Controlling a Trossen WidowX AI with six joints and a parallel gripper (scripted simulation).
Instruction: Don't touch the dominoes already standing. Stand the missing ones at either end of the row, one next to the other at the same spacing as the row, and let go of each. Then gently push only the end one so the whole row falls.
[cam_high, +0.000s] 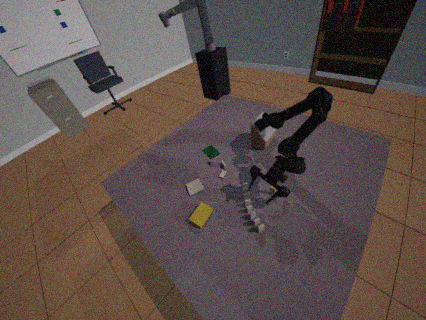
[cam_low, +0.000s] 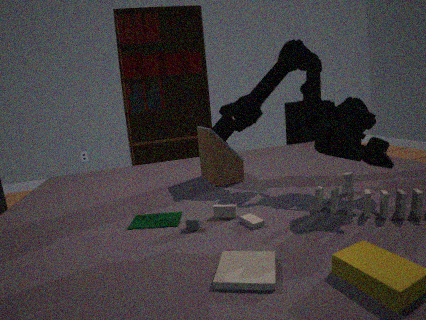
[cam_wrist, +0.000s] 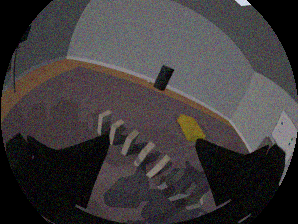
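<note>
A curved row of pale dominoes (cam_high: 251, 212) (cam_low: 384, 205) (cam_wrist: 130, 142) stands on the mat; part of it lies in the arm's shadow. My gripper (cam_high: 259, 195) (cam_wrist: 154, 142) is wide open with nothing between its fingers, pointing down toward the row, whose dominoes show beyond and between the fingers in the wrist view. One pale piece (cam_low: 348, 178) rises above the tops of the row in the exterior view. A light patch (cam_high: 272, 190) shows near the fingers in the top view. I cannot tell whether this piece stands on the mat or is in the air.
A yellow block (cam_high: 201, 215) (cam_low: 375, 272) (cam_wrist: 191, 127) and a white slab (cam_high: 194, 187) (cam_low: 246, 270) lie beside the row. A green square (cam_high: 211, 151) (cam_low: 155, 220), small white blocks (cam_high: 222, 174) (cam_low: 225, 211) and a grey cube (cam_low: 192, 225) lie farther back. A brown wedge (cam_high: 258, 140) (cam_low: 215, 157) stands behind.
</note>
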